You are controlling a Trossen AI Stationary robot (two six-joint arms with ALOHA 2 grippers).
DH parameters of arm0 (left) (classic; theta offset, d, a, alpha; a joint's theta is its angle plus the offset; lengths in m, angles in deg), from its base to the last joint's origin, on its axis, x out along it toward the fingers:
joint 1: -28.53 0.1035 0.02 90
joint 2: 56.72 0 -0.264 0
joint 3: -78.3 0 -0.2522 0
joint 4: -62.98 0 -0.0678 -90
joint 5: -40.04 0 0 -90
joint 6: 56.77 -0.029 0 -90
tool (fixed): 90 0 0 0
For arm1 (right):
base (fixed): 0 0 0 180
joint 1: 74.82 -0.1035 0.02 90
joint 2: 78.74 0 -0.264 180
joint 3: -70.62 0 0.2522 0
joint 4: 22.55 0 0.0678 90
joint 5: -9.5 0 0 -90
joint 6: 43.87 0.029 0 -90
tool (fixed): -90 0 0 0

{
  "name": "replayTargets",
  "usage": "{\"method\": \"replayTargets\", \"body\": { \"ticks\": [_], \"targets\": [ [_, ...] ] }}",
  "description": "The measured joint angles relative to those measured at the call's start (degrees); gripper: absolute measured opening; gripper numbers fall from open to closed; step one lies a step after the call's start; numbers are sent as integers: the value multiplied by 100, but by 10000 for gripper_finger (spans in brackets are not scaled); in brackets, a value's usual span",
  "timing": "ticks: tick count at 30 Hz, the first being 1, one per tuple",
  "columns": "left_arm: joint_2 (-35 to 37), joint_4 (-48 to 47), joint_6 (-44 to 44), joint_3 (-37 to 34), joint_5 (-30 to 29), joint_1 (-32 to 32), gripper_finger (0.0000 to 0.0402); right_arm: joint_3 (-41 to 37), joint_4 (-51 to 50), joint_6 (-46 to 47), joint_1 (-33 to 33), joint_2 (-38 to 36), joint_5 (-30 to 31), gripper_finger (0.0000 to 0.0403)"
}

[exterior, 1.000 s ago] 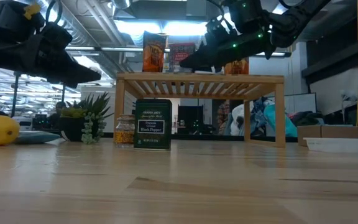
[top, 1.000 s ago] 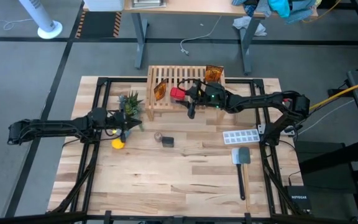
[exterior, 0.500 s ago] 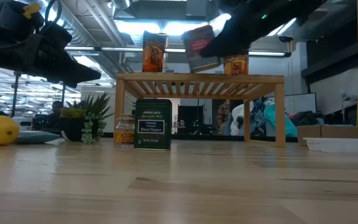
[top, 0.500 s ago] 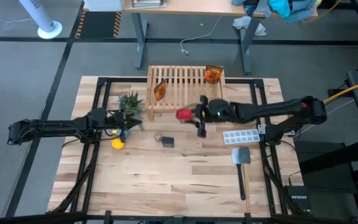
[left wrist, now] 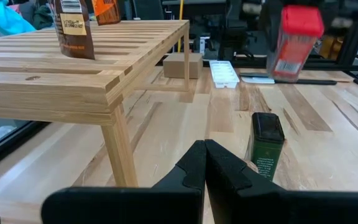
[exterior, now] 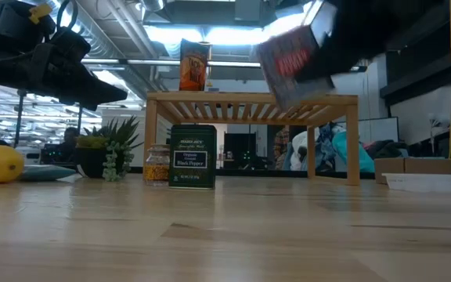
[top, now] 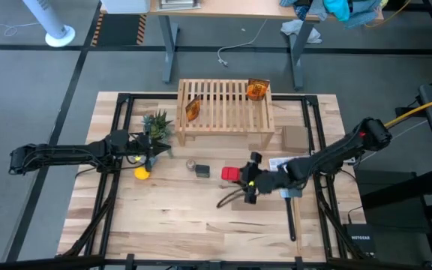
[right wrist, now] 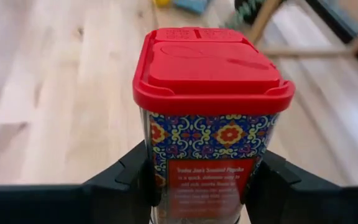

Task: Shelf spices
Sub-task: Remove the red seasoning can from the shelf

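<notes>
High view: right gripper (top: 250, 182) is over the worktop (top: 163, 225), well clear of the shelf (top: 223, 112), its jaws pinching the red tin (top: 231, 174). Left gripper (top: 150, 148) waits by the potted plant (top: 158, 122), jaws pressed together. Two orange packets (top: 257, 89) stand on the shelf.

Low view: tin hangs tilted in the air in front of the shelf; dark box (exterior: 193, 156) and small jar (exterior: 157, 163) stand below.

Right wrist view: jaws clamp the tin's flat sides beneath the red lid. Judged rigid, light and smooth-walled; a body grip suits it.
</notes>
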Motion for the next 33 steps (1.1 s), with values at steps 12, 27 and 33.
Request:
{"method": "replayTargets", "body": {
  "ticks": [12, 27, 33],
  "targets": [
    [0, 4, 26, -2, 0, -2, 0, -1354, 2939, 602, -202, 1085, 698, 183],
    [0, 0, 18, -2, 1, -4, 0, -1583, 5832, -20, 629, 2664, -278, 183],
    [0, -7, 20, -2, 2, -4, 0, -1401, 6189, -315, 924, 3007, -551, 183]
  ]
}}
